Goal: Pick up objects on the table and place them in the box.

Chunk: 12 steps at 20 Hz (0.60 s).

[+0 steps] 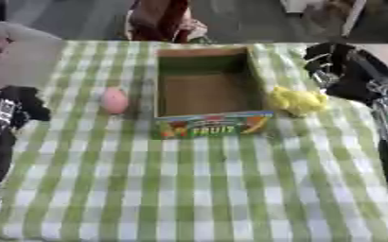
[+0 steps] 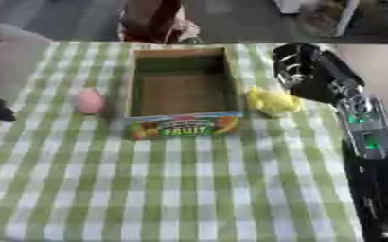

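Observation:
A cardboard box [image 1: 211, 125] with a colourful FRUIT label on its front wall stands open at the middle back of the table, and I see nothing inside it. A pink rounded object [image 1: 114, 100] lies just left of the box. Against the box's right side lies a yellow object [image 1: 297, 100]. My right hand [image 2: 305, 71] hovers up and to the right of the yellow object, fingers relaxed and apart from it. At the table's left edge my left hand [image 1: 15, 106] stays open, well left of the pink object.
A green and white checked cloth [image 1: 197, 189] covers the table. Its far edge runs just behind the box. My right forearm [image 2: 363, 137] stretches along the table's right side.

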Tool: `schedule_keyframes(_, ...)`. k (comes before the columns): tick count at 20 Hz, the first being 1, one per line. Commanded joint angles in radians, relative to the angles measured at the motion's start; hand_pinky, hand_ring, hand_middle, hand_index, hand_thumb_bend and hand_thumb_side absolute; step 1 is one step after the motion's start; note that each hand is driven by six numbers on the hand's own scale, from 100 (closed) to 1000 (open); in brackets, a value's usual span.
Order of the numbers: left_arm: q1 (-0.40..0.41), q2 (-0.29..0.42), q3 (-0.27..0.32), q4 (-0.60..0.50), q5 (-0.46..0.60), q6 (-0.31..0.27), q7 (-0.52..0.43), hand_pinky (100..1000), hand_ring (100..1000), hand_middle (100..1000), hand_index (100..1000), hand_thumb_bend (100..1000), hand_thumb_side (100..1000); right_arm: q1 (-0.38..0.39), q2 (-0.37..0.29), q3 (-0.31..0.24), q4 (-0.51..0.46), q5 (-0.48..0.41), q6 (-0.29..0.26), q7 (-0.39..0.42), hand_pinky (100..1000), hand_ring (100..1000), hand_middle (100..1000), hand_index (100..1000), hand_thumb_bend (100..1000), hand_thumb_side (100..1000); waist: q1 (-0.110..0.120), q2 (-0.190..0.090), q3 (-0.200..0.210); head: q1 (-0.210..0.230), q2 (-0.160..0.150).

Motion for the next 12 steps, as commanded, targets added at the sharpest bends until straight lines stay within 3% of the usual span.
schedule_keyframes(1,-0.005,0.017,0.007,-0.012,0.001,0.000,-0.002,587,550,518,673,100,673,-0.013,-0.015,-0.001,-0.021,0.001,0.003,-0.002,629,702,702,791,100,303,0.002,-0.015,0.000,0.000,0.012)
schedule_keyframes(12,-0.006,0.020,0.008,-0.009,-0.001,0.001,-0.001,588,550,518,674,100,671,-0.013,-0.016,-0.002,-0.022,0.000,0.004,-0.003,628,702,701,791,100,304,0.002,-0.014,-0.002,0.005,0.013)
